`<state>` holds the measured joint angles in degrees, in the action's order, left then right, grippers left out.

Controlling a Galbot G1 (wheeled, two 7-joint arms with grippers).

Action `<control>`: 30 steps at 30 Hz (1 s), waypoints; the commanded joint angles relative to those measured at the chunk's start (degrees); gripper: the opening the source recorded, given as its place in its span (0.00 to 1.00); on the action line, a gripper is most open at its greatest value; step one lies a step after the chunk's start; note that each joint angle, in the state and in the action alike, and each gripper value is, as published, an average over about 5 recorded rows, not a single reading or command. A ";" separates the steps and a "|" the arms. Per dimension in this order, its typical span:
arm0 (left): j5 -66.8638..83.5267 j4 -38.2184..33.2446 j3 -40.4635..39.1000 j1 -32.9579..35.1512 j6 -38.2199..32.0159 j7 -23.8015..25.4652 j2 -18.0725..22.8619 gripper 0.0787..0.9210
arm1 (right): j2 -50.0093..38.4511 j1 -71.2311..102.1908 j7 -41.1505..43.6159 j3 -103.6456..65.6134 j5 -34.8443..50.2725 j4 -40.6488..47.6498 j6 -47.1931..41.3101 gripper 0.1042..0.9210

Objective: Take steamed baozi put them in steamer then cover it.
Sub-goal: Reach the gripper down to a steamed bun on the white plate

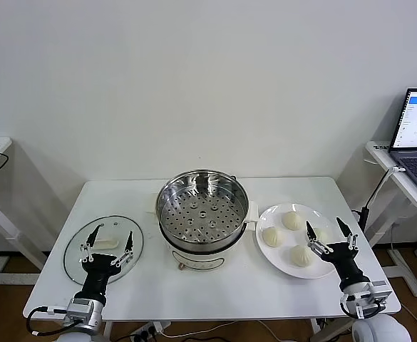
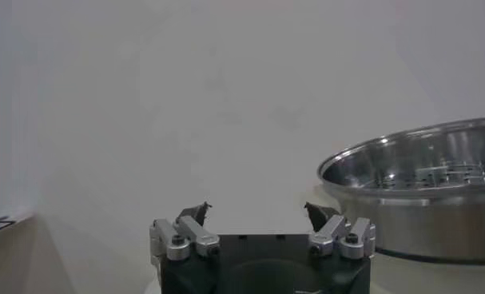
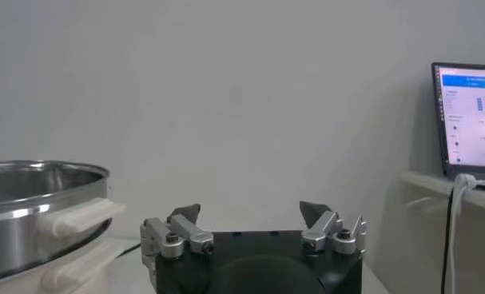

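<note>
Four buns (image 1: 291, 237) lie on a white plate (image 1: 266, 221) just to the right of the steamer (image 1: 202, 214), none of them touching a gripper. The steamer stands at the middle of the white table (image 1: 301, 288); its perforated tray holds nothing and it has no cover on. Its pale handle points toward the plate and nearly reaches the rim.

To the steamer's left the glass lid (image 1: 103, 249) lies flat on the table, white handle up.

The right gripper (image 1: 329, 234) hangs over the near right edge of the plate, on the side away from the steamer, fingers spread wide with nothing between them. The left gripper (image 1: 107, 245) sits over the lid, fingers likewise parted and empty, on either side of the lid's handle.

Well to the right of the steamer, past the table, a laptop (image 1: 415, 140) stands open on a side stand.
</note>
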<state>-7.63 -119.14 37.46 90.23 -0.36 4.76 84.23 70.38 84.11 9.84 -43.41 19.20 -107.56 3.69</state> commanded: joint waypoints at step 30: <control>2.07 -0.76 2.12 1.28 -0.93 1.09 -3.03 0.88 | -37.59 -80.52 51.24 73.26 -26.82 37.89 -11.85 0.88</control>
<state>-5.84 -119.20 39.59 91.38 -1.44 5.85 81.36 38.64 32.80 39.40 0.85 -5.04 -80.68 -5.25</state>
